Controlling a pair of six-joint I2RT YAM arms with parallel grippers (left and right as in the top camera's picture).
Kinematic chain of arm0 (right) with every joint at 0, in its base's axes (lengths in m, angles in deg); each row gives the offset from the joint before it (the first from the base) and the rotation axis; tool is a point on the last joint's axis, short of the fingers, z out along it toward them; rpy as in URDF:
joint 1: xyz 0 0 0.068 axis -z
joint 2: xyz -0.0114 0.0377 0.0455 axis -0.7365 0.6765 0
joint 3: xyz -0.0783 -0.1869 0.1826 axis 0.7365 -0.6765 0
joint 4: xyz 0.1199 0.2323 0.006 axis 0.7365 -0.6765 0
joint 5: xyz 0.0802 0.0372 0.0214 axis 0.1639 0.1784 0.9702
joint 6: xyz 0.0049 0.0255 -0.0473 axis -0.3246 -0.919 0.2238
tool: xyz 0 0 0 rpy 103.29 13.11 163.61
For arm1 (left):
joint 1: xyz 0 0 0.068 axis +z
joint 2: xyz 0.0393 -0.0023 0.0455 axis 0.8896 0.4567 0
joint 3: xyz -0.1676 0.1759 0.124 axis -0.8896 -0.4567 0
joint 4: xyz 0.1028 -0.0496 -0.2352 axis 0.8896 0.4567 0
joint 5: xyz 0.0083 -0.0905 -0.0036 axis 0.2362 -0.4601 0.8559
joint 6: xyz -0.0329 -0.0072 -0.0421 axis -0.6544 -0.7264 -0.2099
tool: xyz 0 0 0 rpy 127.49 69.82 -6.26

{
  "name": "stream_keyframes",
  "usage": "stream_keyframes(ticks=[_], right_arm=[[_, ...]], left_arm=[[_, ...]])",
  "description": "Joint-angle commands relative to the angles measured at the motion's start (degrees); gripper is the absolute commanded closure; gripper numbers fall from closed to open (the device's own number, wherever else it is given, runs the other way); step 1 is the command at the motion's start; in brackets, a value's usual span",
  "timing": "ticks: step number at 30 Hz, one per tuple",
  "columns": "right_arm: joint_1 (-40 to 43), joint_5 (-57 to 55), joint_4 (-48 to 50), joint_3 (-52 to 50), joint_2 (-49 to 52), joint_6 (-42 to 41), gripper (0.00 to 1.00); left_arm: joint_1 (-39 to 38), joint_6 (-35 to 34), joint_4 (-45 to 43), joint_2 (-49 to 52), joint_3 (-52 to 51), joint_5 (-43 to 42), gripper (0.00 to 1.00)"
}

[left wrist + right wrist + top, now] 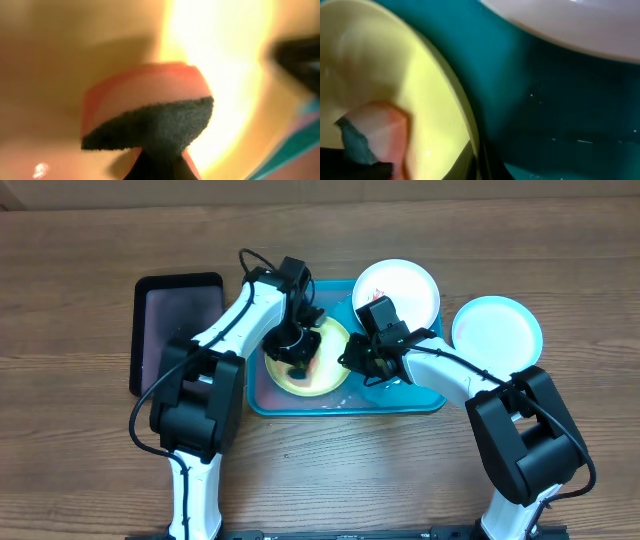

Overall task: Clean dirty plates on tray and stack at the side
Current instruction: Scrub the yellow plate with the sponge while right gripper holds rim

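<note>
The yellow-green plate (328,340) lies in the left half of the turquoise tray (420,396). My left gripper (298,360) points down onto it, shut on a sponge (150,120) with an orange body and a dark scouring face, which is pressed against the plate (220,50). My right gripper (352,360) is shut on this plate's right rim (465,125). The white plate (405,285) sits at the tray's far right corner, overhanging its rim. The light blue plate (497,330) rests on the table right of the tray.
A smaller black tray (180,310) lies on the wooden table left of the turquoise tray, beside my left arm. In the right wrist view the tray floor (545,110) shows between the yellow-green plate and the white plate (570,25).
</note>
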Motion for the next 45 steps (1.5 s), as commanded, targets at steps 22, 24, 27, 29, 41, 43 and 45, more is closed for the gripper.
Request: stream_keyframes(ticks=[22, 24, 27, 29, 41, 43, 45], right_arm=[[0.3, 0.1, 0.1, 0.2, 0.4, -0.6, 0.95], [0.3, 0.1, 0.1, 0.2, 0.4, -0.6, 0.95], [0.3, 0.1, 0.1, 0.2, 0.4, -0.6, 0.95], [0.3, 0.1, 0.1, 0.2, 0.4, -0.6, 0.95], [0.3, 0.1, 0.1, 0.2, 0.4, -0.6, 0.95], [0.3, 0.1, 0.2, 0.2, 0.4, -0.6, 0.95], [0.3, 0.1, 0.2, 0.2, 0.4, -0.6, 0.95]], left_arm=[[-0.4, -1.0, 3.2, 1.3, -0.3, -2.9, 0.96], [-0.4, 7.8, 4.9, 1.3, -0.3, -13.5, 0.96], [-0.4, 10.8, 3.7, 1.3, -0.3, -17.9, 0.96], [-0.4, 8.8, 0.6, 1.3, -0.3, -16.8, 0.96], [-0.3, -36.0, -4.1, 1.3, -0.3, 39.3, 0.96], [-0.4, -36.4, -0.6, 1.3, -0.3, 37.6, 0.96], [-0.7, -34.8, 3.2, 1.3, -0.3, 32.3, 0.96]])
